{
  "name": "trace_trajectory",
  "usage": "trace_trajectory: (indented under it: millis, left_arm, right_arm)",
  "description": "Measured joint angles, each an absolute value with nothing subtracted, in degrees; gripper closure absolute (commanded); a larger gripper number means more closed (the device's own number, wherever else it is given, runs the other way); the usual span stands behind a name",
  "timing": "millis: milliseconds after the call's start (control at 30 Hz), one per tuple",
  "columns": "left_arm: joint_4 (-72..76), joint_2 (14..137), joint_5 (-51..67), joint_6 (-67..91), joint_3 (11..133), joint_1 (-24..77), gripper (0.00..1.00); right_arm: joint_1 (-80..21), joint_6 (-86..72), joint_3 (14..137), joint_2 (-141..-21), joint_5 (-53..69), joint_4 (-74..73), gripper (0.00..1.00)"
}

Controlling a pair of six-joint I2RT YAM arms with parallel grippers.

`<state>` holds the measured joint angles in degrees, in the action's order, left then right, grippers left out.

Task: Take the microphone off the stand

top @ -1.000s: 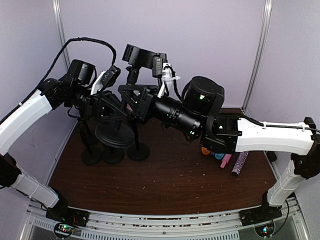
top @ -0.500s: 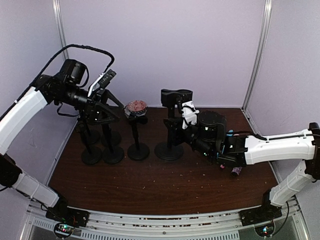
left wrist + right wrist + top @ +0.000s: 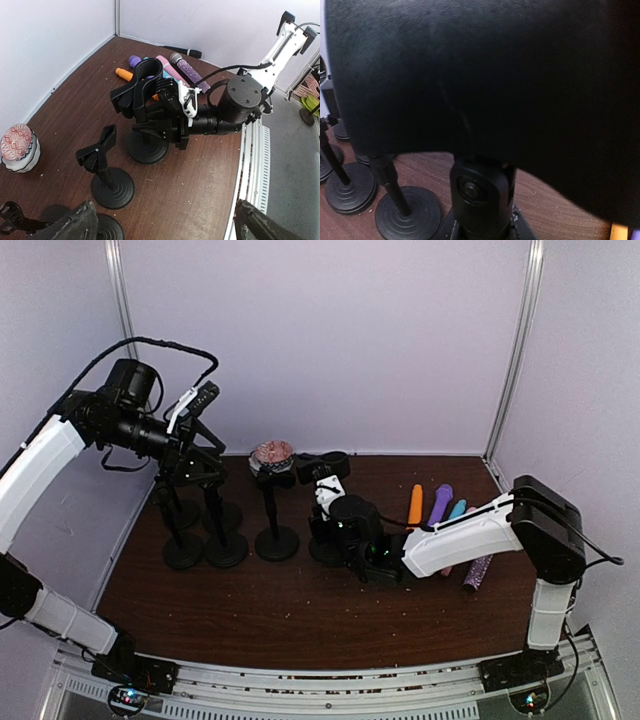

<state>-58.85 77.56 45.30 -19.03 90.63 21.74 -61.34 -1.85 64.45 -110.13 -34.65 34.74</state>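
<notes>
A round red-and-white patterned thing sits on the table behind a black stand (image 3: 277, 540) with an empty clip; it also shows at the left edge of the left wrist view (image 3: 17, 145). My left gripper (image 3: 205, 455) hangs open, high and to the left of it, holding nothing (image 3: 167, 225). My right gripper (image 3: 322, 528) is above the table, around the stem of a second stand (image 3: 146, 146) with an empty clip (image 3: 322, 465). In the right wrist view that clip fills the frame and the stem joint (image 3: 482, 195) stands between my fingers; whether they press on it does not show.
Four more black stands (image 3: 183, 550) (image 3: 227, 545) are at the left, under my left arm. Loose microphones lie at the right: orange (image 3: 415, 505), purple (image 3: 440, 502), cyan (image 3: 456, 508) and glittery (image 3: 480, 568). Walls close in at the back and both sides.
The right arm brought the empty-clip stand down from mid-air and set it on the table beside another stand, then sank lower. The left arm drew back to the upper left.
</notes>
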Motion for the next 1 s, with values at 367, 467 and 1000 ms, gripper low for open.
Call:
trace_trajectory:
  millis: [367, 467, 1000]
  left_arm:
    - [-58.37, 74.48, 41.54, -19.05, 87.61, 19.42, 0.02]
    - [-58.06, 73.41, 40.86, -19.05, 86.50, 18.65, 0.02]
    - [-52.31, 68.07, 38.06, -18.59, 77.12, 13.82, 0.02]
  right_arm:
    - [-60.86, -4.27, 67.02, -113.95, -38.59, 36.42, 0.61]
    - [-60.86, -5.19, 66.65, -114.02, -39.38, 38.44, 0.55]
    - [-65.84, -9.52, 52.14, -100.22, -39.57, 32.73, 0.00]
